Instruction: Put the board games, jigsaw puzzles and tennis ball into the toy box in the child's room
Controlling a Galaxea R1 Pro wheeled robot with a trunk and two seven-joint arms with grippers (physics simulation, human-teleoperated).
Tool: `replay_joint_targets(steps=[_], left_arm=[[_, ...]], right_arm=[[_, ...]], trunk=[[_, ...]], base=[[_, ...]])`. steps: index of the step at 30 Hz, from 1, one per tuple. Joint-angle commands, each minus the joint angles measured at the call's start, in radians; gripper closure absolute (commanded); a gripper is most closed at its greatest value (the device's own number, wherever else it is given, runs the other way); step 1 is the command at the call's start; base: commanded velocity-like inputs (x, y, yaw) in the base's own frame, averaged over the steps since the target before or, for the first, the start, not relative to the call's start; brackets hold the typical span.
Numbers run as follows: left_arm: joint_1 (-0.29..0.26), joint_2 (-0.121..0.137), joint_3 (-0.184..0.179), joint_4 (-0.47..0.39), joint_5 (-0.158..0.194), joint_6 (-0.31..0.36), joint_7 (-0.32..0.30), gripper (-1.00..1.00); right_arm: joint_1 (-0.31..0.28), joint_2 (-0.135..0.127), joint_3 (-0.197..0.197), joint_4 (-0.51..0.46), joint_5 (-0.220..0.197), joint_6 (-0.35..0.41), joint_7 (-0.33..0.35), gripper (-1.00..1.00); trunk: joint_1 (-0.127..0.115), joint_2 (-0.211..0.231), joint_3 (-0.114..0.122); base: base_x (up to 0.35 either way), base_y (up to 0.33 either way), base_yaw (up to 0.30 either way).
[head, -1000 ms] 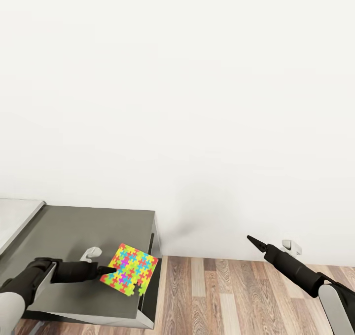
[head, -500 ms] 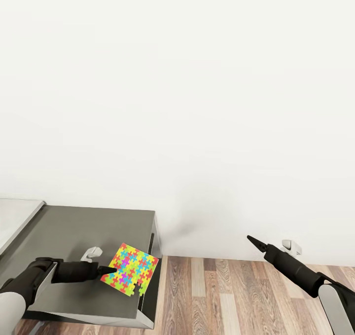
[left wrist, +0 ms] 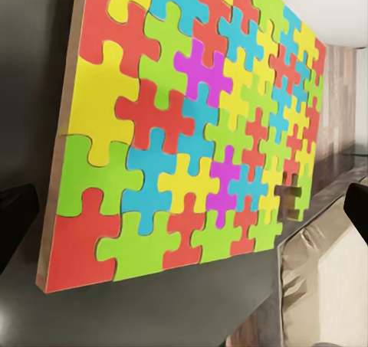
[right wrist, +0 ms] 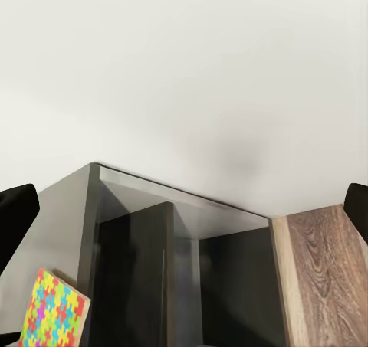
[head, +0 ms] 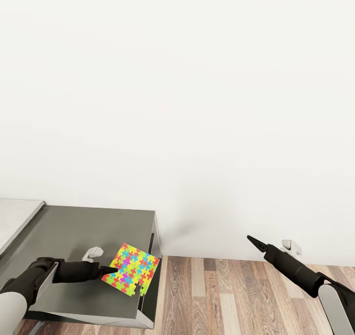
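One jigsaw puzzle [head: 130,268], a bright multicoloured sheet, lies at the right edge of the table's dark grey section [head: 74,226], with a corner sticking out past the edge. My left gripper [head: 115,271] touches the sheet's left side. In the left wrist view the jigsaw puzzle [left wrist: 192,132] spans the space between the two fingers [left wrist: 15,224], which stand wide apart, so the gripper is open. My right gripper [head: 250,239] hangs over the floor, open and holding nothing. The right wrist view catches the jigsaw puzzle [right wrist: 50,316] on the table corner.
A strip of the white tabletop [head: 15,216] shows at far left. A small white part of my left arm's wrist shows against the dark section. Wood-plank floor [head: 222,295] runs right of the table to the white wall, against which a white part of my right arm's wrist shows.
The left gripper tip and the jigsaw puzzle have crept a few pixels to the right, toward the table's edge. The right arm has not moved.
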Motion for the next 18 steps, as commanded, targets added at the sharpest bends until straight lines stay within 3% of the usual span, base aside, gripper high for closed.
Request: replay_joint_targets(steps=[1,16,18], left_arm=[[-0.001,0.0,-0.002,-0.001,0.003,0.009,-0.003,-1.0],[-0.001,-0.008,-0.002,-0.001,0.002,0.009,-0.042,-1.0],[-0.012,-0.013,0.002,-0.012,0.007,0.006,-0.033,-1.0]], right_arm=[[-0.001,0.0,-0.002,0.0,-0.002,0.007,0.002,-1.0],[-0.001,0.0,-0.001,-0.001,-0.002,0.007,0.002,-1.0],[-0.002,0.012,0.008,0.001,0.002,-0.004,0.013,-1.0]], trunk=[[0.001,-0.002,-0.002],[0.001,-0.002,-0.002],[0.001,-0.002,-0.002]], base=[[0.0,0.0,0.0],[0.0,0.0,0.0],[0.0,0.0,0.0]])
